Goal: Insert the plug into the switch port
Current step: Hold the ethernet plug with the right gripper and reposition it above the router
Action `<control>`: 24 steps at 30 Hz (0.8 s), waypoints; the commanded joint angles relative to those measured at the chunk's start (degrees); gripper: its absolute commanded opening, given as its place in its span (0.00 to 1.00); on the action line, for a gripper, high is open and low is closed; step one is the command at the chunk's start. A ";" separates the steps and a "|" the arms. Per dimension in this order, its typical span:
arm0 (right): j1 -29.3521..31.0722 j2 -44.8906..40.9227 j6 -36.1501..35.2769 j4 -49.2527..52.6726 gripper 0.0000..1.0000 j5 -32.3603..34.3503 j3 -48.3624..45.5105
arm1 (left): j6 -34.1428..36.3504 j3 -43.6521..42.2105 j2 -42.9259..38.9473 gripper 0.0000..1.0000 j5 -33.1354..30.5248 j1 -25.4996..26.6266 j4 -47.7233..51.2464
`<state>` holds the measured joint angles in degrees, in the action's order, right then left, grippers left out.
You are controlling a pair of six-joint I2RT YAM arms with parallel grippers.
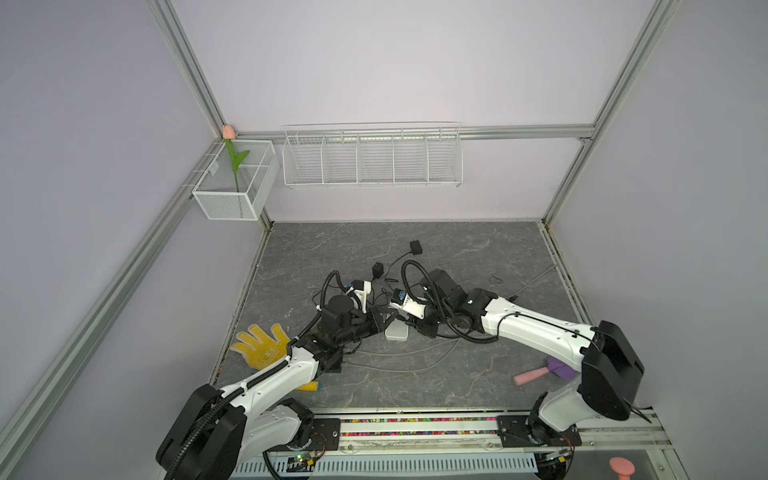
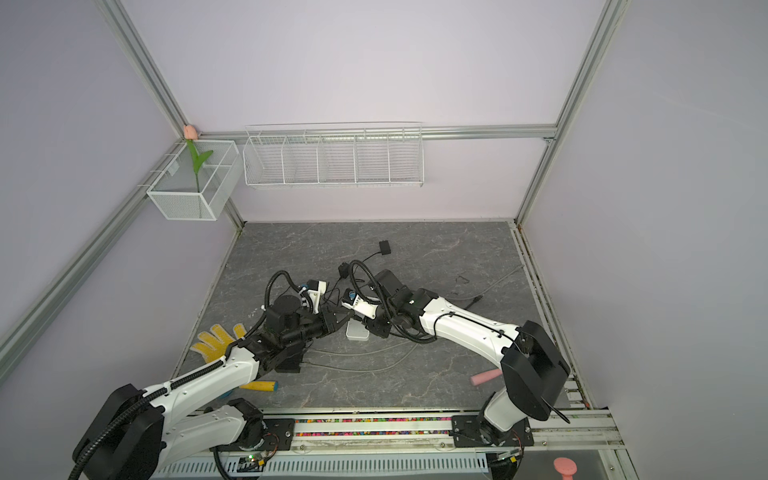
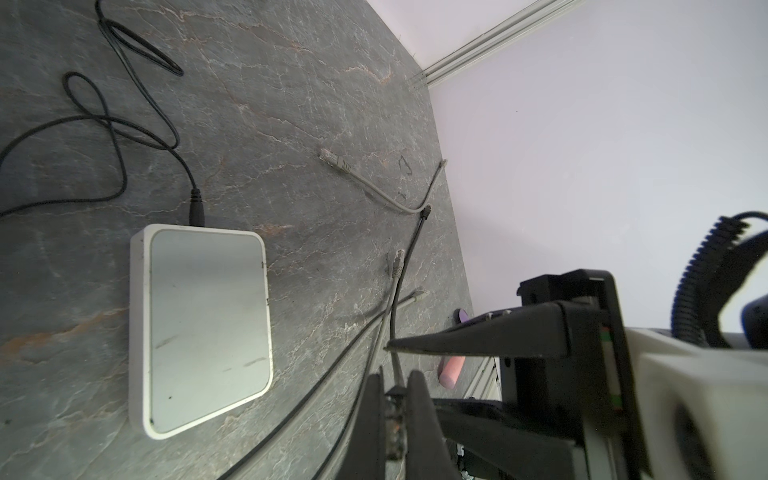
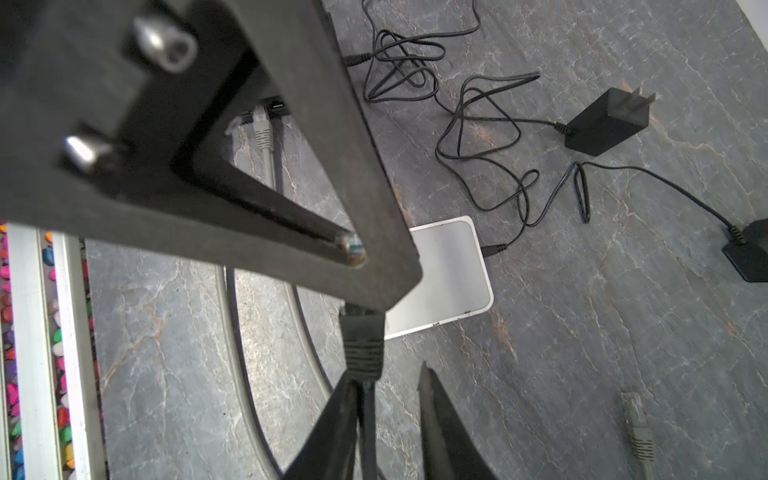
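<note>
Black fingers of the left gripper (image 4: 353,253) are pressed together on the head of the black plug (image 4: 361,345). In the right wrist view only the plug's ribbed boot shows clear of them. Close behind that boot the right gripper (image 4: 386,374) straddles the black cable (image 4: 368,419) with its jaws spread. One finger lies against the cable and the other stands off with a gap, so nothing is pinched there yet. The plug hangs between the two grippers, carried by the left alone, and seems to be held clear of the grey stone-patterned surface (image 4: 582,332).

Just past the fingertips the white switch (image 4: 449,270) lies flat on the surface. In both top views the grippers meet over its far edge. A black power lead (image 4: 494,248) enters the switch at one edge. No view shows a port face. The ports are probably on that same edge, though this cannot be confirmed.

The plug's long axis runs from the right gripper toward the left one, alongside the switch, and its nose is not aimed at the power-lead edge. The left arm has the head, so the insertion likely falls to it. It would need to turn the nose to face the port edge and bring it down level.

Through the left gripper's frame, a grey plug (image 4: 262,129) sits in a dark box (image 4: 276,106), too hidden to say more.
</note>
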<state>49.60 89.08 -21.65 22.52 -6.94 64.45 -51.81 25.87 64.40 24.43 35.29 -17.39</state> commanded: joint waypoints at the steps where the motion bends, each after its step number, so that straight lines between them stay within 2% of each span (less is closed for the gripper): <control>1: 0.43 0.68 -0.82 -0.99 0.26 -0.70 1.46 | 0.31 -0.73 0.20 0.00 0.66 0.13 -1.77; 4: 0.50 0.77 -0.34 -1.08 0.09 0.32 1.47 | 0.47 -0.60 0.25 0.00 0.62 0.13 -1.61; 6: 0.52 0.67 -0.08 -1.08 0.06 0.42 1.39 | 0.54 -0.71 0.52 0.00 0.41 0.13 -1.34; 8: 0.53 0.31 0.13 -1.17 0.06 1.15 1.13 | 0.61 -0.82 0.65 0.11 0.23 0.13 -1.13; 10: 0.57 -0.21 0.20 -0.92 0.06 2.49 0.86 | 1.72 -0.20 0.36 0.32 -0.43 0.05 1.38; 11: 0.52 -0.47 0.18 -0.53 0.07 3.66 0.73 | 2.68 0.37 -0.25 0.38 -1.47 -0.16 3.65; 13: 0.53 -0.95 0.08 0.55 0.06 6.45 0.38 | 3.63 0.83 -1.66 0.44 -3.82 -0.89 7.68; 19: 0.61 0.15 -0.82 6.04 0.06 18.95 -1.62 | 5.93 -1.60 -3.95 0.47 -6.52 -5.65 11.06; 24: 1.45 4.79 0.29 7.93 0.07 23.49 -2.39 | 6.81 -2.61 3.77 0.47 -6.01 -6.20 7.80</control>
<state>50.33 91.00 -21.63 27.46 11.51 63.40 -46.54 24.51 64.42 18.92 29.34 -9.15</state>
